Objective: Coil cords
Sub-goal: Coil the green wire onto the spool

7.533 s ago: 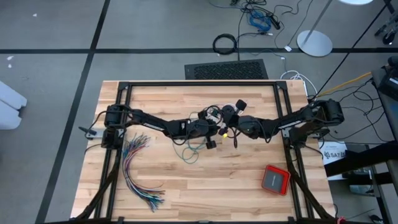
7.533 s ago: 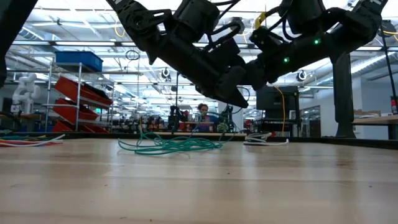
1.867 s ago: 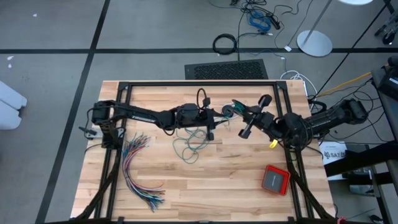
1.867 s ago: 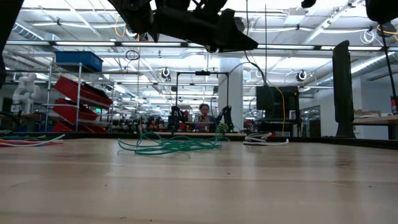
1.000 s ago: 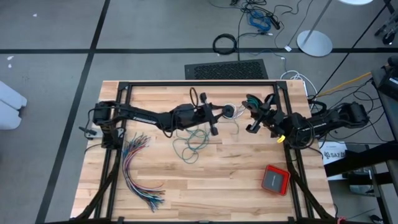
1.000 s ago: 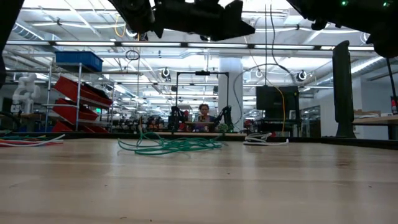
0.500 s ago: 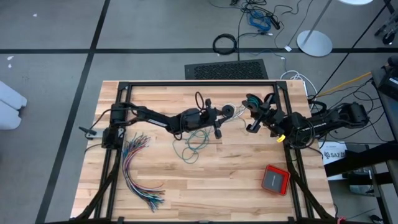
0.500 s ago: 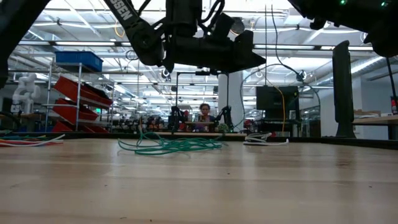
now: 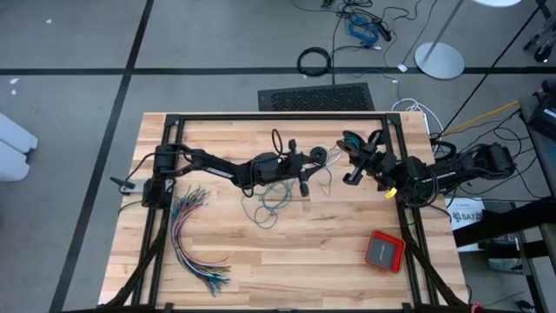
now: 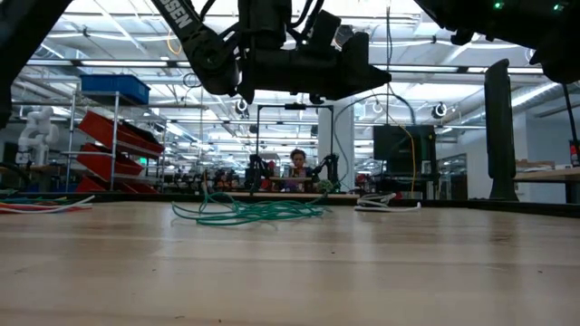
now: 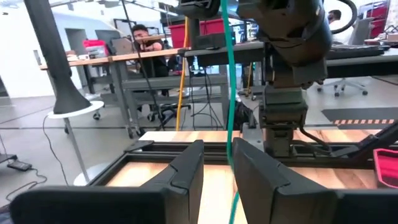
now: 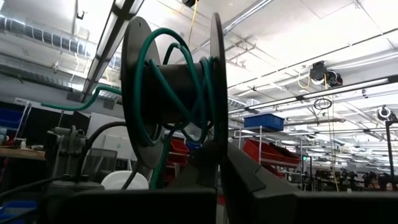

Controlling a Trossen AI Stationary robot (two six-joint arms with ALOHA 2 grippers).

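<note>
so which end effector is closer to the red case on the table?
Right. The right end effector is raised over the table's back-right area, the red case lying toward the front-right corner. The left end effector sits near the table's middle, farther away.

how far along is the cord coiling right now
Started: a few turns of thin teal-green cord sit on the dark spool clamped in the right gripper. In hand: the left gripper guides the strand between its fingers. Left: the loose teal pile on the wooden table.
</note>
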